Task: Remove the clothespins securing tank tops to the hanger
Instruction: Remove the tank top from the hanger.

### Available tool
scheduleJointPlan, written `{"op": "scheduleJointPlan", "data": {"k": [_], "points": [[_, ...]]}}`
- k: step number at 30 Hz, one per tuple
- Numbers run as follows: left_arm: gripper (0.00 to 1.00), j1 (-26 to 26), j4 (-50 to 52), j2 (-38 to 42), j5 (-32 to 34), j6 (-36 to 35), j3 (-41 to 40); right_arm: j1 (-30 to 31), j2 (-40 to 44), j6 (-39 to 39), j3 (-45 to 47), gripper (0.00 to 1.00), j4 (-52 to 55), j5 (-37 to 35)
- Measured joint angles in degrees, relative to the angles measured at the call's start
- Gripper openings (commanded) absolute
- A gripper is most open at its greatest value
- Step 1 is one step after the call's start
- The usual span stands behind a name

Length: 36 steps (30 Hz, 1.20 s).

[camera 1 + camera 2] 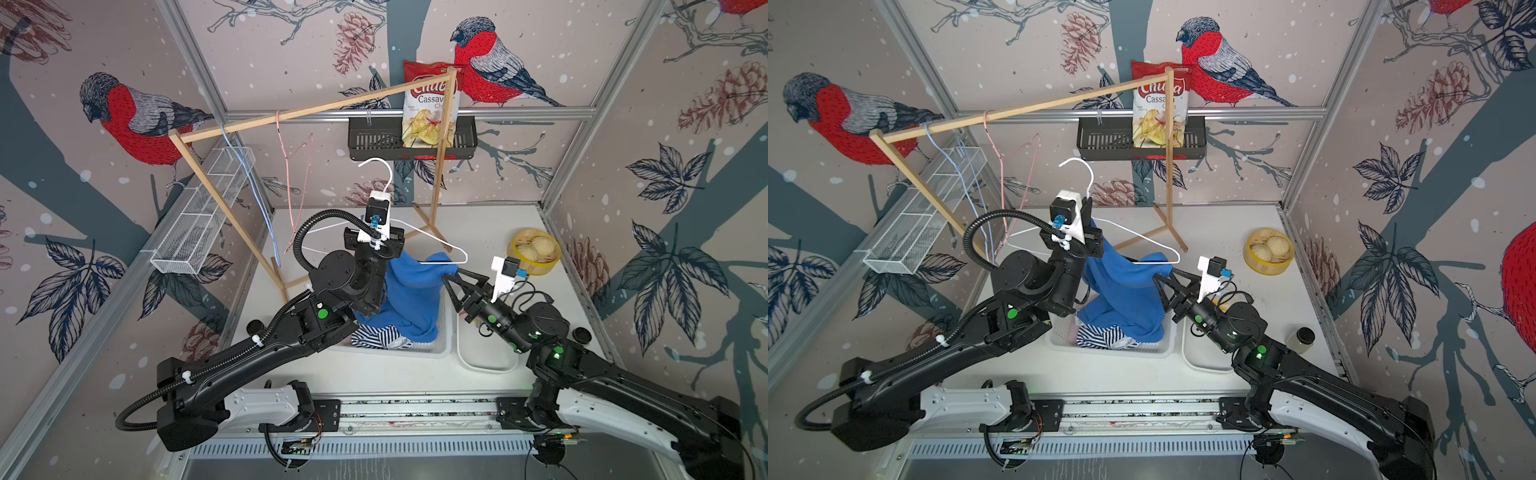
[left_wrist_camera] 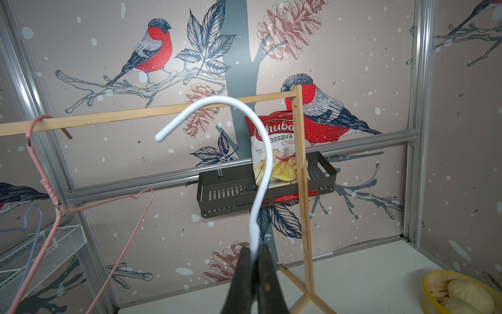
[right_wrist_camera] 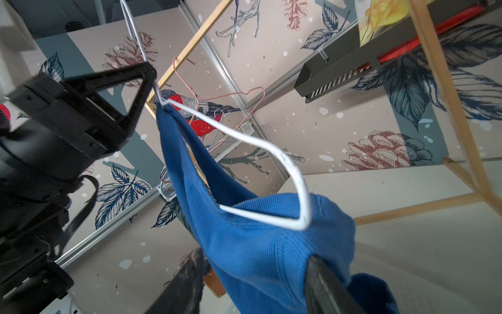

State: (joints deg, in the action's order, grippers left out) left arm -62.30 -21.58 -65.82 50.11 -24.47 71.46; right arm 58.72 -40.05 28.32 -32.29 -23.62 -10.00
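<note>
My left gripper (image 2: pixel 254 251) (image 1: pixel 1087 204) is shut on the neck of the white wire hanger (image 1: pixel 436 239) (image 2: pixel 244 108) and holds it above the table. The bright blue tank top (image 1: pixel 411 291) (image 3: pixel 258 212) hangs from the hanger's right corner down into a white basket (image 1: pixel 444 345). My right gripper (image 3: pixel 255 261) (image 1: pixel 451 274) is open, its jaws apart on either side of the blue cloth just under that corner. A striped tank top (image 1: pixel 376 336) lies in the basket. No clothespins show on the hanger; they are out of view.
A wooden rack (image 1: pixel 311 110) at the back carries a pink hanger (image 1: pixel 291 166) and a blue hanger (image 1: pixel 249 174). A black shelf (image 1: pixel 374 141) holds a chips bag. A yellow steamer with buns (image 1: pixel 534 251), a white tray (image 1: pixel 486 365) and a jar (image 1: pixel 1302 338) stand to the right.
</note>
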Motion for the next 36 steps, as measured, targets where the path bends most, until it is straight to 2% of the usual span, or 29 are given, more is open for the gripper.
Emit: {"op": "scheduleJointPlan", "data": {"k": [6, 11, 18, 25, 29, 36], "points": [[0.0, 3.15, 0.28, 1.22, -1.92, 0.76, -2.14, -2.58, 13.18, -3.78, -3.23, 0.58, 10.49, 0.11], [0.0, 5.05, 1.31, 2.75, -4.87, 3.89, -3.28, -4.52, 14.62, -7.61, -10.58, 0.57, 18.47, -1.9], [0.0, 5.11, 1.73, 2.73, -8.83, 5.99, -4.59, -5.79, 0.63, -15.17, -25.51, 0.56, 27.43, 4.0], [0.0, 5.11, 1.01, 3.43, -13.97, 6.67, -6.73, -12.79, -17.16, -22.62, -42.32, 0.55, 37.44, 19.08], [0.0, 5.11, -0.48, 4.09, -16.81, 6.58, -8.04, -13.33, -25.55, -26.86, -50.58, 0.55, 42.99, 25.18], [0.0, 4.81, -3.08, 3.54, -19.04, 4.5, -8.94, -13.22, -31.28, -28.57, -53.66, 0.53, 46.51, 31.36]]}}
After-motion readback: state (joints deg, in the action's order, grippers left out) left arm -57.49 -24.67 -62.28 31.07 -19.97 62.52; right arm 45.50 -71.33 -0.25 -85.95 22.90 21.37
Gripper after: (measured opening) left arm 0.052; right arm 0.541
